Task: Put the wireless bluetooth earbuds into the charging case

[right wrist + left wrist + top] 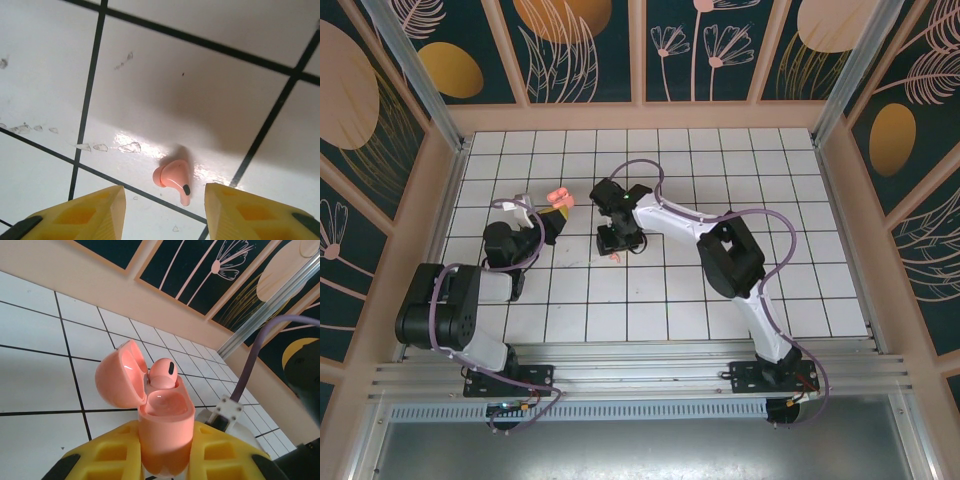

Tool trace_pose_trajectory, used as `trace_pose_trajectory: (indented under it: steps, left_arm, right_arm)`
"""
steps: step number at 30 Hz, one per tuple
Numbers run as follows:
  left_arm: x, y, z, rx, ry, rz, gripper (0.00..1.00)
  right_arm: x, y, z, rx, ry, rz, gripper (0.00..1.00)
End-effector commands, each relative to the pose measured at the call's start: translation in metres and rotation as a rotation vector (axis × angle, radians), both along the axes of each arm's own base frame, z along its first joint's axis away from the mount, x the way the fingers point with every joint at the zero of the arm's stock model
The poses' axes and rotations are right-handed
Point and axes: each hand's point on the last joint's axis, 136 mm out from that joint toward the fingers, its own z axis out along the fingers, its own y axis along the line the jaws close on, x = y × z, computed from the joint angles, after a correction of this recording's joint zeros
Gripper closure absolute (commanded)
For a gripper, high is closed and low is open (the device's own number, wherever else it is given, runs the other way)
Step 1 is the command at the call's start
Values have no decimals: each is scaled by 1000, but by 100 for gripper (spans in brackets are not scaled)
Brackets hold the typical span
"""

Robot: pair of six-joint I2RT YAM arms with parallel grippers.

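The right claw (164, 202) hangs open over the table (200, 75), and the loose earbud (172, 180) lies in line between its fingers, untouched, stem slanting across the gap. The left claw (167, 457) grips the open charging case (165, 412), which holds a seated earbud (163, 372).

Coral charging case (167, 415) upright in the left gripper (166, 455), lid flipped open, one earbud (163, 372) seated inside, and the other earbud (172, 177), coral too, lying loose on the tile (200, 75) between the parted fingers (85, 215) of the right gripper (162, 212)

Glossy plastic case (165, 432), shiny tiles (200, 75) (scuffed)
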Motion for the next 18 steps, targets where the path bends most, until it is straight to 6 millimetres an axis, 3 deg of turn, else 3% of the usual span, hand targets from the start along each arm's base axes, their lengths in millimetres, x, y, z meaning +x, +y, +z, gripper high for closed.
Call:
trace_pose_trajectory:
  steps: [1,10,18]
  left_arm:
    - [-2,3,7,15,-28,4,97]
    - [-1,4,4,54,-18,13,97]
    - [0,7,3,81,-15,24,97]
  right_arm:
    - [1,-11,3,-81,-20,0,54]
    - [1,2,-11,-143,-31,54,55]
    - [1,1,-23,-173,-33,58,56]
